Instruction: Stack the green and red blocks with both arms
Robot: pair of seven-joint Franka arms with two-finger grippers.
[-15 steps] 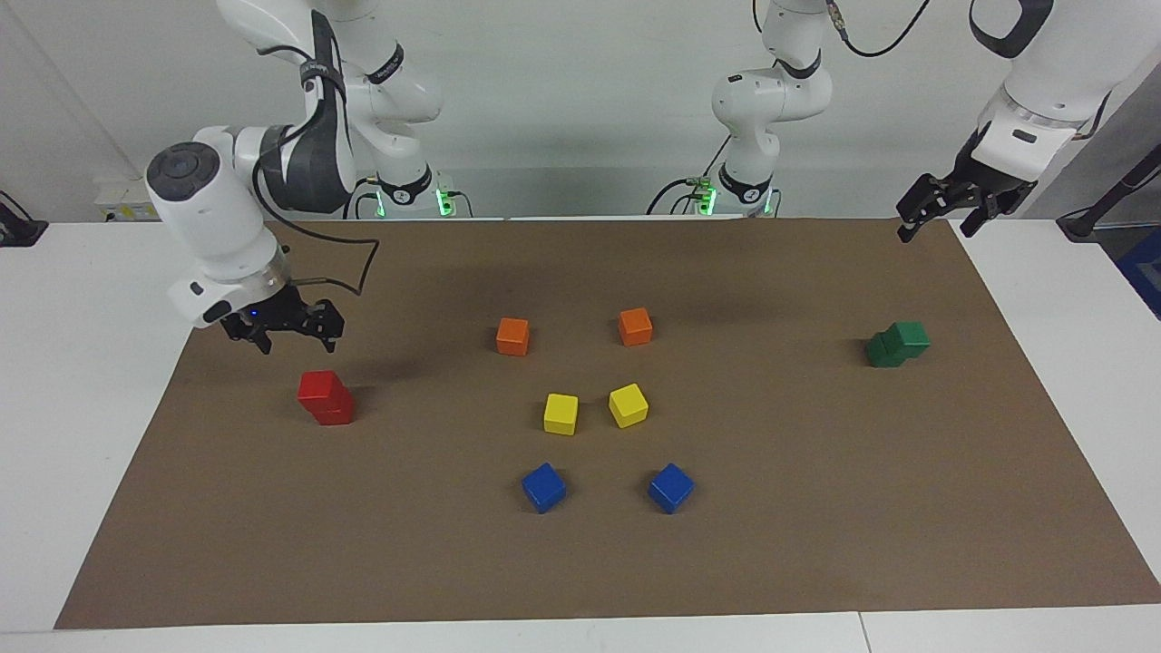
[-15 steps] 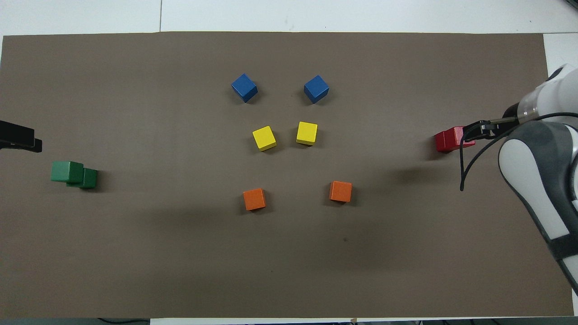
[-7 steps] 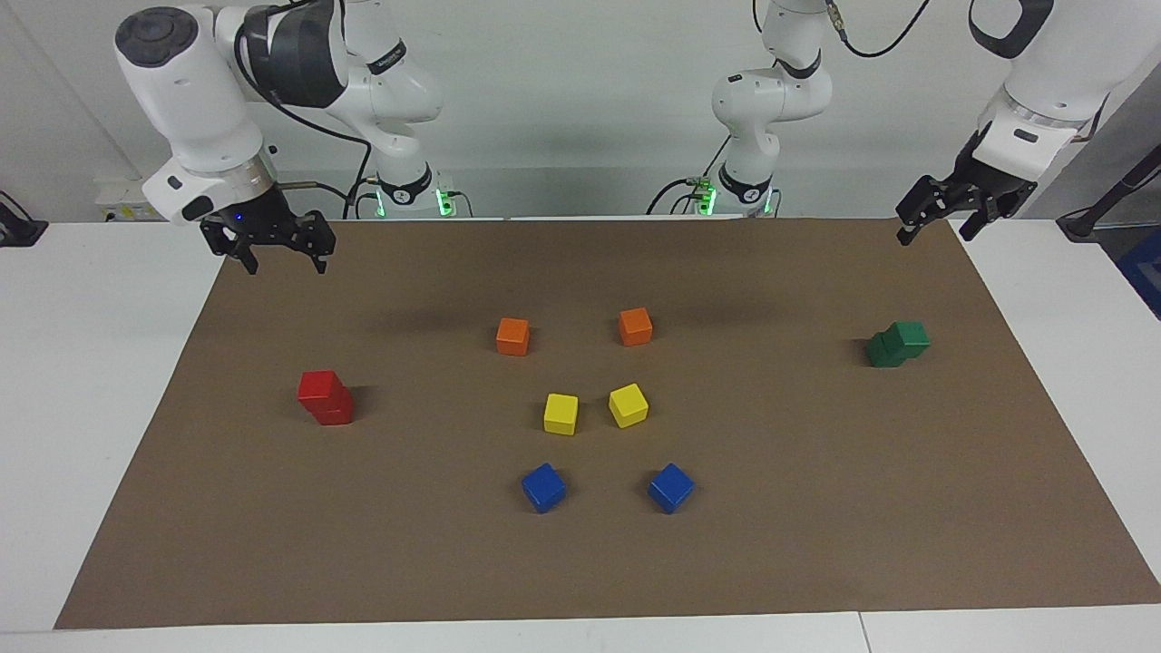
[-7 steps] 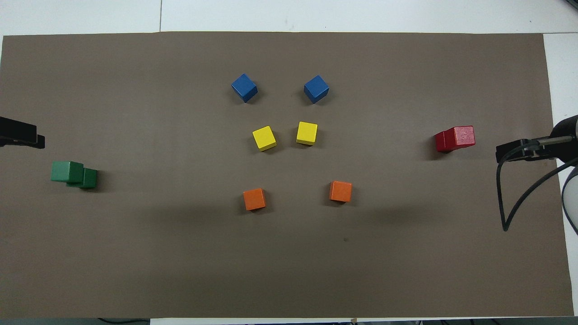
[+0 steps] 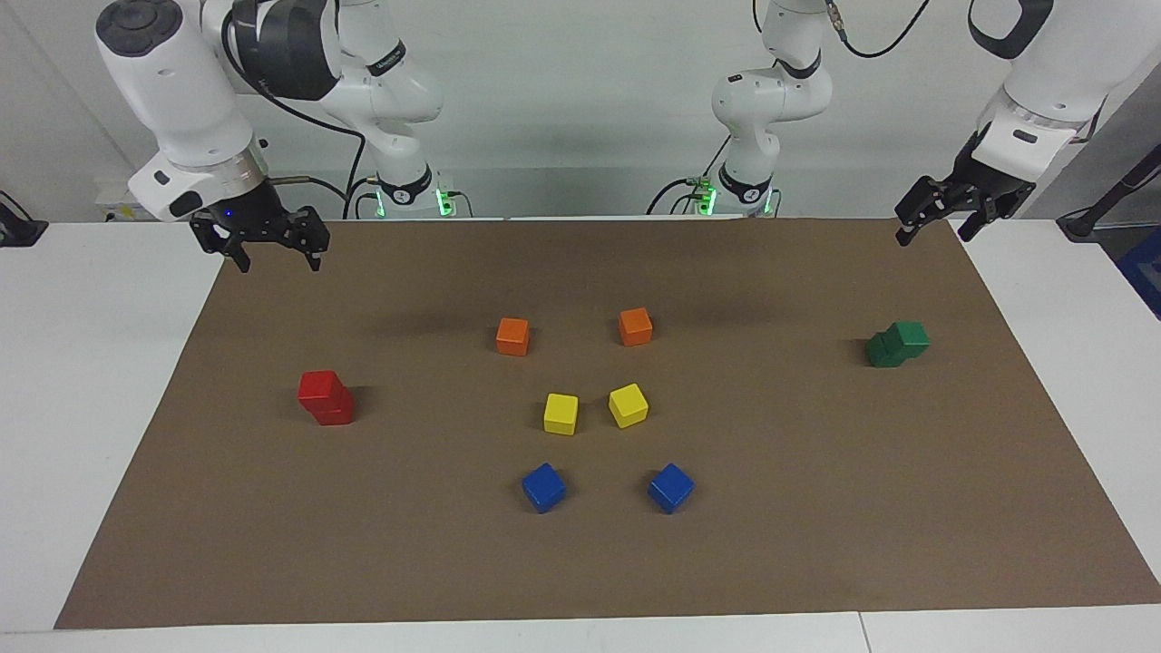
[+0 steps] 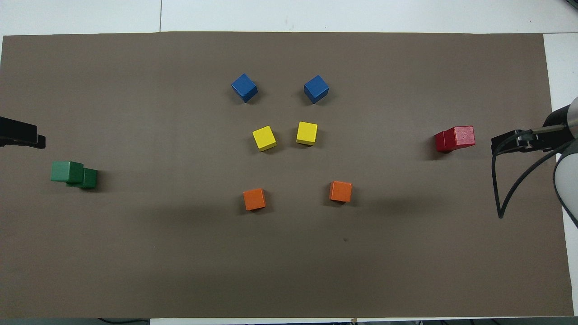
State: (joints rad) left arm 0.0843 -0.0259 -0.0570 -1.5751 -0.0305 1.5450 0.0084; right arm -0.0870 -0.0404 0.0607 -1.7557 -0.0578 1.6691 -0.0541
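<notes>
The right gripper (image 5: 269, 256) hangs in the air over the brown mat (image 5: 816, 562) at the right arm's end of the counter (image 5: 82, 363), about midway between the robots' edge and the far edge, its fingers spread and holding nothing. The right arm bends down steeply from above, wrist pointing straight down, a black cable looping off it. The left gripper (image 5: 934, 222) hovers over the matching spot at the left arm's end, also spread and empty, pointing straight down, its arm coming down from above.

Closest to the robots' edge on the mat lie two orange blocks (image 5: 512, 336), side by side near the middle. The green blocks (image 5: 896, 345) sit stacked toward the left arm's end, the top one shifted off-centre on the lower one. The red blocks (image 5: 325, 397) are stacked toward the right arm's end, the top one likewise offset a little. Both stacks stand free, well apart from the grippers.

Farther out in the middle are two yellow blocks (image 5: 560, 414), and farther still two blue blocks (image 5: 543, 487), each pair side by side and not touching.
</notes>
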